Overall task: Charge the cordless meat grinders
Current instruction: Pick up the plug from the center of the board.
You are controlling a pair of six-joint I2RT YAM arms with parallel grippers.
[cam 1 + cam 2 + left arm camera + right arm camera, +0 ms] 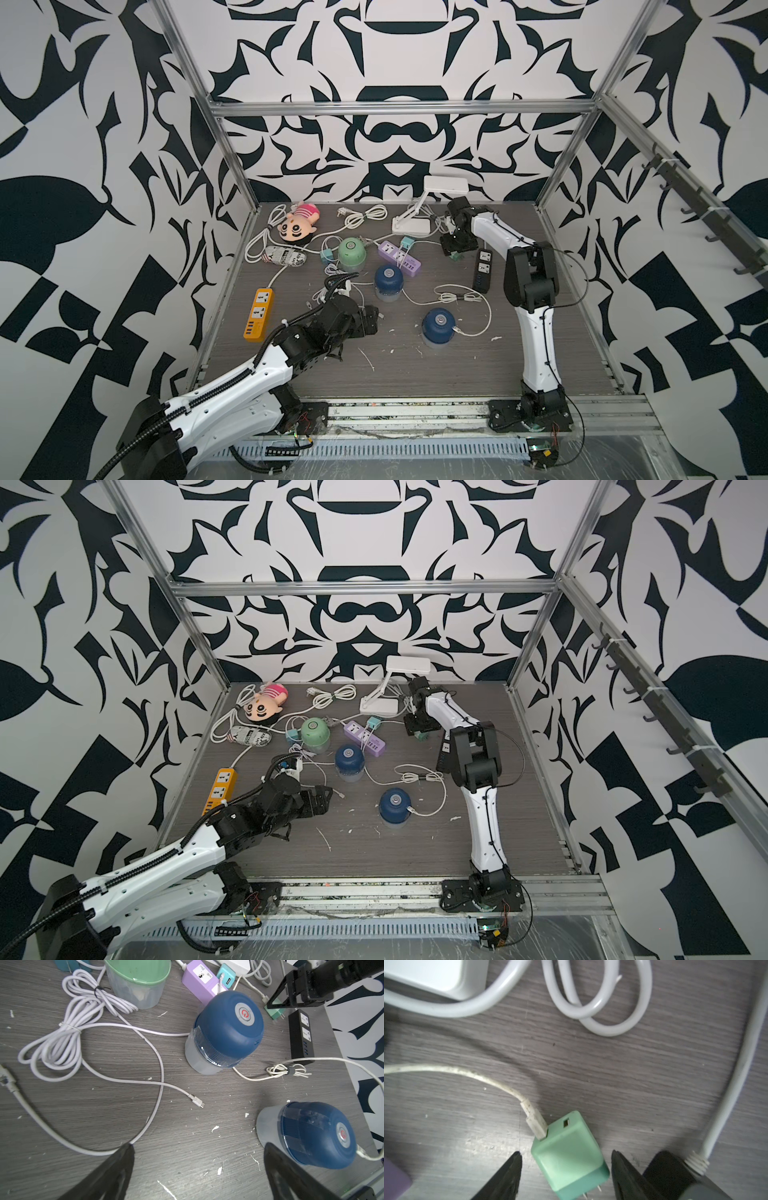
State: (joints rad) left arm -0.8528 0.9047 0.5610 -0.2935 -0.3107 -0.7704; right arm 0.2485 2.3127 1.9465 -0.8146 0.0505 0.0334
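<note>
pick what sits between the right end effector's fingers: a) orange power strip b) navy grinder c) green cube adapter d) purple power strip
c: in the right wrist view the green cube adapter lies on the table between the fingers of the open right end effector, with a gap on each side and a white cable plugged into it.

We count two navy grinders [388, 280] [439, 326], both ahead of the left jaws, and one mint grinder [351, 251]: three in all. We count three strips: purple strip [399, 255], orange strip [258, 313], black strip [483, 270]. We find three adapters: two teal adapters [327, 255] [408, 242] and one green adapter [566, 1155] between the right jaws. We see one doll [298, 224] and one lamp [415, 224].
</note>
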